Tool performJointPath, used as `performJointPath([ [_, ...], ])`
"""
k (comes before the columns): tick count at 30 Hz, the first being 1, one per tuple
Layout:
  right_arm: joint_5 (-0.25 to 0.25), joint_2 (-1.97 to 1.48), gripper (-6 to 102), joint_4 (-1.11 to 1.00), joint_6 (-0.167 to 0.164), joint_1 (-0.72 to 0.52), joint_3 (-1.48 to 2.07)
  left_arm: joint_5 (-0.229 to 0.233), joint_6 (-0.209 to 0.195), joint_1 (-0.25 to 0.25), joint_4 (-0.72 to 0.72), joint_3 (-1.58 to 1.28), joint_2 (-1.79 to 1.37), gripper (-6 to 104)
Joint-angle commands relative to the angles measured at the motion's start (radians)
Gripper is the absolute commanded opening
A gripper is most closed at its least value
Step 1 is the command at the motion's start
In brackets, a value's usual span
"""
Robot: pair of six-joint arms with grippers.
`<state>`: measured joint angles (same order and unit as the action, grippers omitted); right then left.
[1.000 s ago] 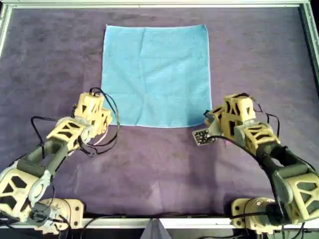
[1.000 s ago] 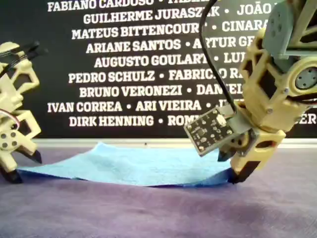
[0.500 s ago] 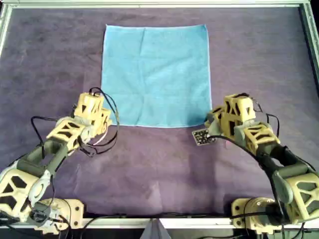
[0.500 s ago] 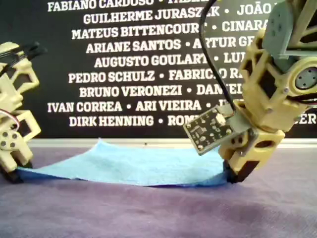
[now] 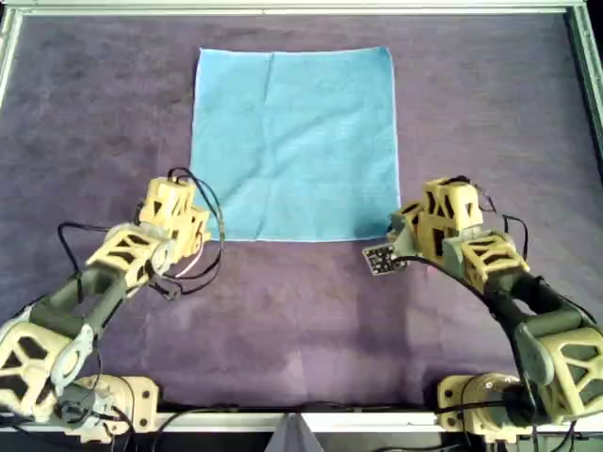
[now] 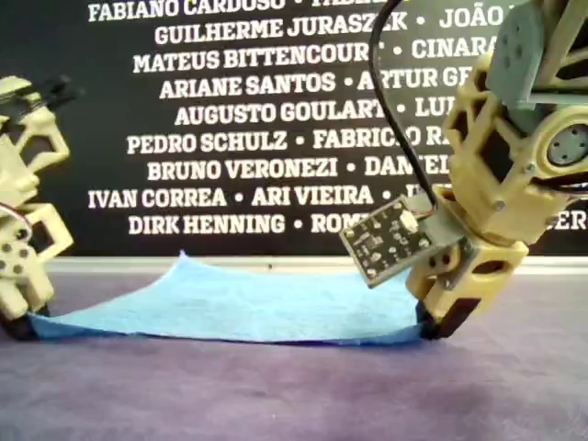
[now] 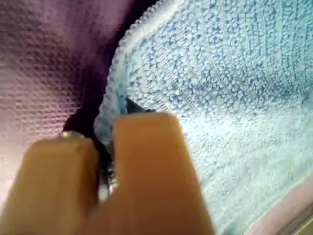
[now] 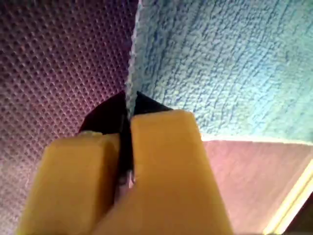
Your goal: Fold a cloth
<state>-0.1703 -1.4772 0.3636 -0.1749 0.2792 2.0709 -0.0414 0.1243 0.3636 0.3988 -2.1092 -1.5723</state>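
Note:
The light-blue cloth [image 5: 294, 141] lies spread flat on the purple felt, its near edge toward the arms. My left gripper [image 5: 200, 226] is shut on the cloth's near corner at the overhead view's left. Up close, its fingers [image 7: 146, 161] pinch the cloth's edge [image 7: 220, 98]. My right gripper [image 5: 400, 226] is shut on the near corner at the overhead view's right, with the cloth's hem [image 8: 220, 63] running into its jaws. In the exterior view, the cloth [image 6: 248, 308] stretches low between the left gripper [image 6: 32, 323] and the right gripper [image 6: 427, 323].
Purple felt [image 5: 301, 311] covers the table inside a metal frame [image 5: 283, 8]. A small circuit board [image 5: 381, 257] hangs from the right arm's wrist, close above the felt. A black wall with white names [image 6: 239, 110] stands behind the table.
Both grippers have gone from open at the cloth's near corners to shut on them. The near edge now lies lower and straighter between them.

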Motion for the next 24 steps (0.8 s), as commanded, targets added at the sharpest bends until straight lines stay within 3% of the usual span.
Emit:
performJointPath([
  [1,-0.009,-0.046,1,-0.023,0.008,-0.005,-0.032,-0.003,-0.005,0.018,0.008,-0.064,-0.158,-1],
  [11,-0.002,-0.393,1,-0.023,0.008,0.005,0.229,-0.005,-0.005,0.018,0.008,-0.287,-0.495,-1],
  [24,0.006,-0.716,1,-0.023,0.003,0.003,0.526,-0.005,0.0,0.018,0.008,-0.41,-0.584,-1],
])
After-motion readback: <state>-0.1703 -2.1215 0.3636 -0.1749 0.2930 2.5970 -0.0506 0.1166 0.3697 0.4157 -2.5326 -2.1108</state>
